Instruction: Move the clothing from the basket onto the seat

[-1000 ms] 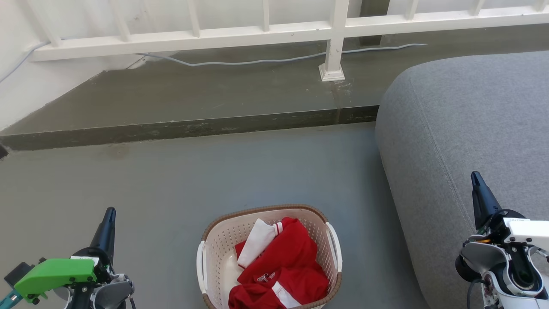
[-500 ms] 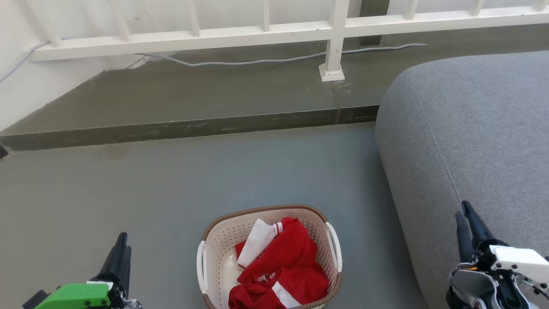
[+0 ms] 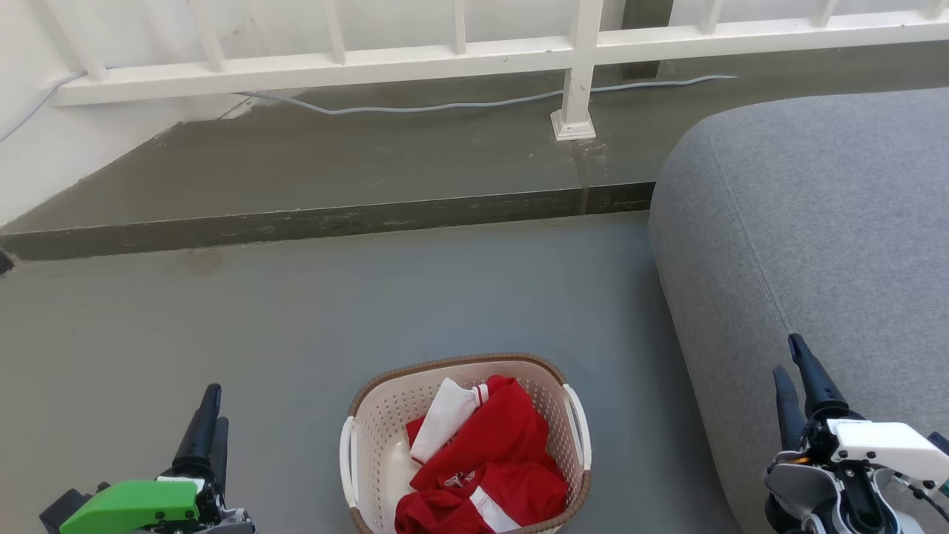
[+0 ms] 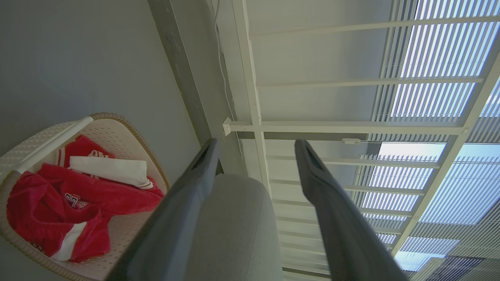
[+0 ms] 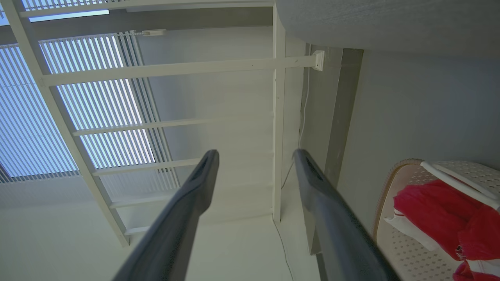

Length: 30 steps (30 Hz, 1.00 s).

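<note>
The cream basket with a brown rim stands on the floor at the bottom centre. The red and white clothing lies bunched inside it. The big grey seat rises to its right. My left gripper hangs open to the left of the basket, holding nothing. My right gripper is open over the seat's front edge, also empty. In the left wrist view the open left gripper has the basket, the clothing and the seat beyond it. In the right wrist view the open right gripper has the clothing at the lower right.
A raised concrete step crosses the floor beyond the basket. A white railing with a post base stands on it, and a grey cable runs along it. Grey floor lies between the step and the basket.
Both grippers have gone from shut to open. Both have also drawn back, lower in the head view. The basket and the clothing have not moved.
</note>
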Tool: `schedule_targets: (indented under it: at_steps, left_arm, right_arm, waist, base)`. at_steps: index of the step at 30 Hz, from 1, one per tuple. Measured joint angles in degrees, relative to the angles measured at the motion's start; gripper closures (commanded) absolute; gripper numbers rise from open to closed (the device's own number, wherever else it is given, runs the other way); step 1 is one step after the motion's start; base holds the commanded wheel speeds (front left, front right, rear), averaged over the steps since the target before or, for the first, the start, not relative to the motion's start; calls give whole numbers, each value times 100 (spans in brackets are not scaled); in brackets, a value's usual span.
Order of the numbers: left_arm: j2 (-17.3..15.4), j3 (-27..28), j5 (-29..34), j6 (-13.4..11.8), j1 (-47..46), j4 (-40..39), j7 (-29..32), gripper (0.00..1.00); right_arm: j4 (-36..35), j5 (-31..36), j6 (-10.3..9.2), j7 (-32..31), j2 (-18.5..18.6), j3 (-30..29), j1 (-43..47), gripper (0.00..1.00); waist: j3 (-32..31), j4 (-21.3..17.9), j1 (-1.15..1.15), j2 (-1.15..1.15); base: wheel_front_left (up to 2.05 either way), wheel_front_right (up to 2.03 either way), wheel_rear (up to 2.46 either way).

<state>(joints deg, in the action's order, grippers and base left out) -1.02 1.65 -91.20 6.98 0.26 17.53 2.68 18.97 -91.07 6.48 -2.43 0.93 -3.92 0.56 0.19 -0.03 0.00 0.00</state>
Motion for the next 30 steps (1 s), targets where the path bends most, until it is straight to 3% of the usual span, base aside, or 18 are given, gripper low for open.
schedule_targets:
  at_steps: [16,23,25,30]
  left_arm:
    - [-4,-160,912,-1,0,-368,-301,0]
    - [-19,-169,1624,-14,0,-578,-430,0]
    - [-66,-210,2153,-56,0,-715,-511,0]
    - [-154,-318,2787,-121,0,-842,-602,0]
  right_arm:
    - [-316,1462,-57,298,92,164,-35,0]
    - [-482,2105,-110,432,90,298,-37,0]
    - [-572,2499,-154,493,90,397,-37,0]
    - [-654,2958,-204,599,91,501,-37,0]
  waist:
    - [18,-12,0,0]
    - [33,-12,0,0]
    - [44,-13,0,0]
    - [61,-13,0,0]
  base:
    - [0,0,0]
    - [0,0,0]
    - [0,0,0]
    - [0,0,0]
